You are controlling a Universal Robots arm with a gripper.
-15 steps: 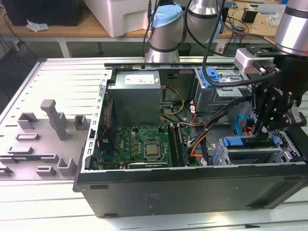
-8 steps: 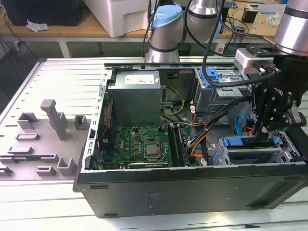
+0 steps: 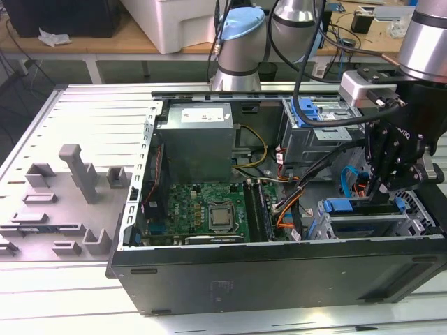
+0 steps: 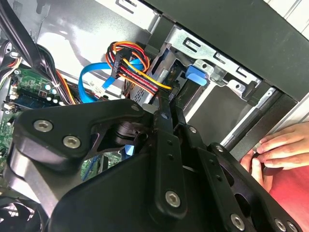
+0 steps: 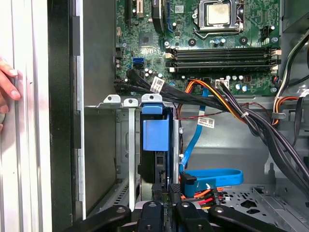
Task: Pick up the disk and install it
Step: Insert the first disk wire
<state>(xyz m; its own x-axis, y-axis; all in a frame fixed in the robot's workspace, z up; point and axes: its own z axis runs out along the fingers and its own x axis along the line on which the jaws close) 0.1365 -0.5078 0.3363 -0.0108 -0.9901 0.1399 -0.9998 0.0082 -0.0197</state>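
A black, open desktop computer case [image 3: 279, 279] lies on its side on a slatted grey metal table [image 3: 91, 118]. Inside it are a green motherboard [image 3: 202, 206] and, farther back, a grey metal power-supply box [image 3: 194, 143].

The disk [image 3: 347, 206] sits in the silver sheet-metal drive cage [image 3: 363, 223] at the near corner of the case, on the exterior view's right. In the first wrist view the disk [image 5: 155, 135] stands on edge in a slot of the cage [image 5: 123, 145]. Its blue plastic carrier shows as a rounded tab above a square blue block, with a dark narrow edge of the drive running below. The cage walls hide its broad faces.

The black gripper [image 3: 383, 187] hangs from the arm directly over the cage. In the first wrist view the gripper [image 5: 166, 191] is at the exposed end of the disk, just beside a flat blue data cable [image 5: 212, 176] and orange and red wires. Whether it is clamped on the disk or merely close to it cannot be told.

A person's hands are over the table beside the case, near the cage.

Grey block-shaped fixtures [image 3: 77, 174] stand on the table at the exterior view's left, right beside the case.
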